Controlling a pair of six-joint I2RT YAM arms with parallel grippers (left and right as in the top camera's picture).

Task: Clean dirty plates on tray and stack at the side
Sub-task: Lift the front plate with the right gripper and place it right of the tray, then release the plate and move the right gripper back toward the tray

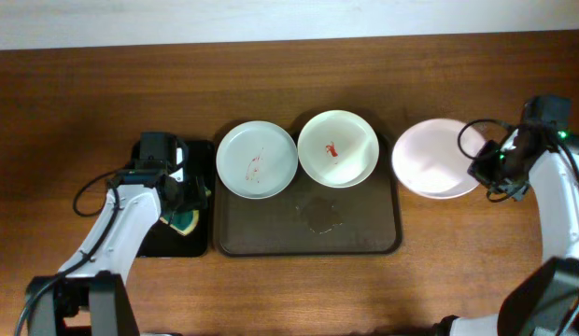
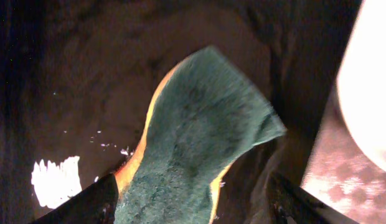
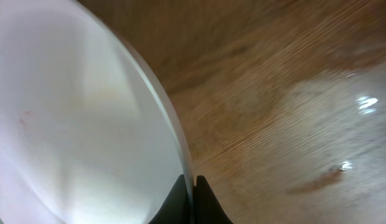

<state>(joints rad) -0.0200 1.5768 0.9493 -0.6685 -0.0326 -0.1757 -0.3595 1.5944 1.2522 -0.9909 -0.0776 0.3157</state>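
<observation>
On the dark brown tray [image 1: 271,245] lie a pale green-grey plate [image 1: 257,160] and a white plate [image 1: 338,147], each with a red smear. A third white plate [image 1: 430,159] is right of the tray over the wooden table. My right gripper [image 1: 483,169] is shut on that plate's right rim. The right wrist view shows the fingers [image 3: 193,188] pinching the rim of the plate [image 3: 75,130], which bears a faint red speck. My left gripper [image 1: 182,198] is open over a green and yellow sponge [image 2: 199,143], with its fingers [image 2: 193,208] on either side of it.
The sponge [image 1: 185,221] lies on a small black tray [image 1: 198,154] left of the brown tray. A wet smear [image 1: 320,214] marks the brown tray's floor below the white plate. Bare wooden table [image 1: 458,252] surrounds the trays.
</observation>
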